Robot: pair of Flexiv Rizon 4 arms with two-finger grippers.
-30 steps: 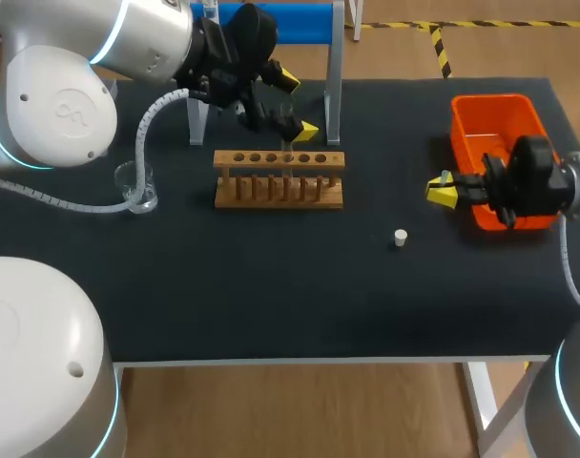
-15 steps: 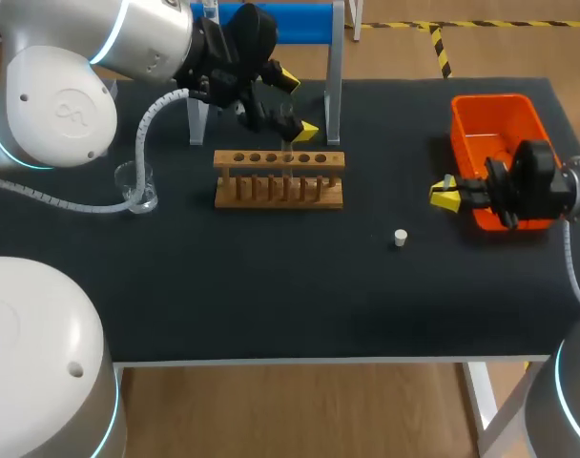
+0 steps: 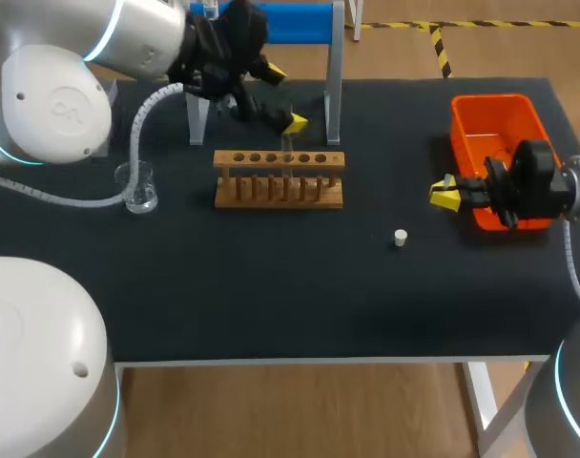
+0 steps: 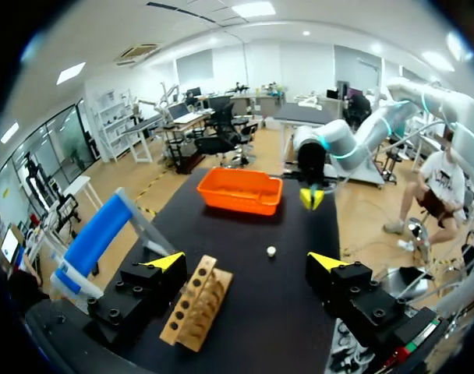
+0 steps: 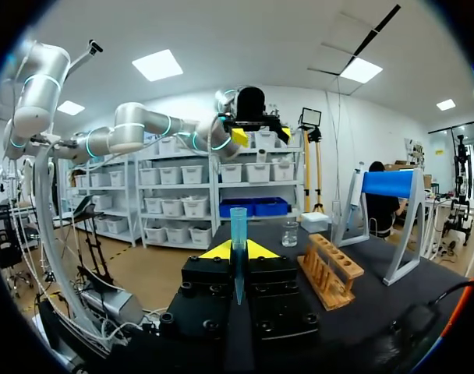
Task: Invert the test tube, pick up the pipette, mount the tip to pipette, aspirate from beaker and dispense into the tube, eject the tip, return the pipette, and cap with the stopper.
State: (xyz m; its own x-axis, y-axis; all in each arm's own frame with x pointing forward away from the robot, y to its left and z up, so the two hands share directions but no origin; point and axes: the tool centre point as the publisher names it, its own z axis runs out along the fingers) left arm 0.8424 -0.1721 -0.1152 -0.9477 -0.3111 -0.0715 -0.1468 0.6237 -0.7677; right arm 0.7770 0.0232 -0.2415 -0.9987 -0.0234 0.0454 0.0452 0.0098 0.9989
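since the left gripper (image 3: 282,96) hangs wide open and empty over the far side of the wooden rack (image 3: 279,177) in the head view, i judge the tube step done and the pipette pick-up next. the blue stand (image 3: 271,21) is just beyond it, though i cannot make out the pipette itself. the right gripper (image 3: 444,191) sits at the right beside the orange bin (image 3: 495,114), the stopper (image 3: 400,238) nearer, the beaker (image 3: 137,186) at the left.

in the left wrist view the fingers (image 4: 165,262) hold only air, with the rack beside one of them.

in the right wrist view the gripper is closed on what looks like an upright teal pipette tip (image 5: 238,234). the next move likely calls for the left arm to fetch the pipette and bring it to that tip.
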